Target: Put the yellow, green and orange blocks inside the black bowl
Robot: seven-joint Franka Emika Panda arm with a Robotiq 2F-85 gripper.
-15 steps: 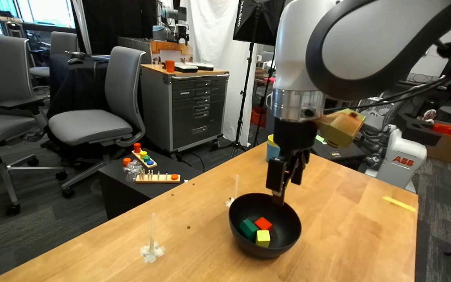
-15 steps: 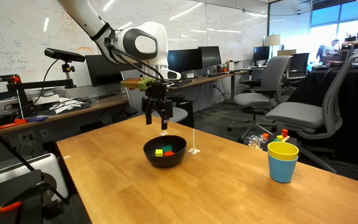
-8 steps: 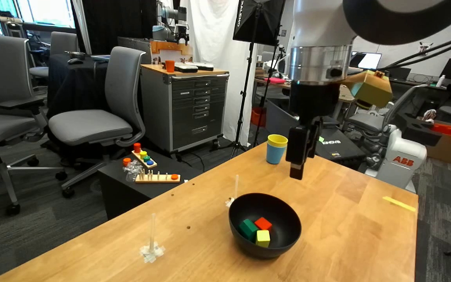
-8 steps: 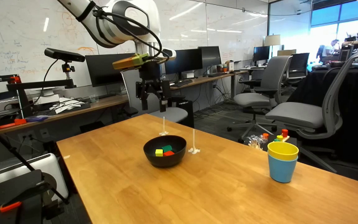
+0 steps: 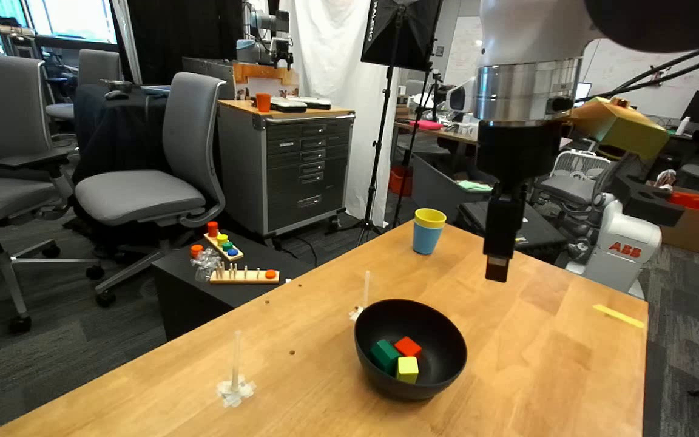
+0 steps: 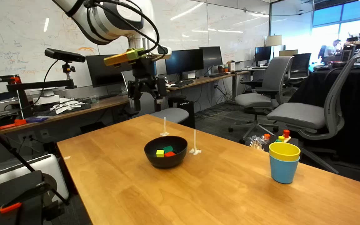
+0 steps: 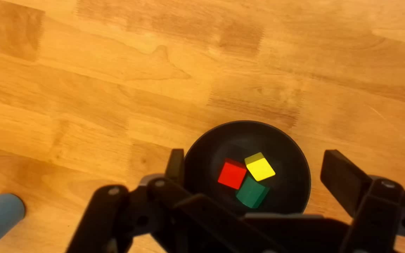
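Bowl (image 5: 445, 351), operator: matte black, round, smooth wall curving up to a thin rim, and look inside it! Yellow block (image 5: 408, 369), crisp and square-faced; green block (image 5: 384, 355), deep and dark beside it; orange block (image 5: 408, 346), nearly red, tucked in close. All three are bunched low in the bowl, edges meeting as your wrist view looks down. Now your gripper (image 6: 147, 105): black, hinged, angular, up higher than the bowl and well apart from it. Its blunt, slab-like fingers (image 7: 345, 181) stand spread wide, released. Beneath the bowl you've got the table (image 6: 214, 193), honey-toned wood in joined staves, streaky grain with a soft sheen. Near the bowl, a slim pale rod (image 5: 366, 288) stands upright; a second rod (image 5: 236, 364), its foot in crumpled tape (image 5: 234, 392), rises farther from the bowl. Well apart from the bowl, a yellow cup (image 6: 284, 150) nests in a blue cup (image 6: 282, 170), smooth and tapered, and your flat yellow strip (image 5: 619, 316) lies well apart from the bowl too.
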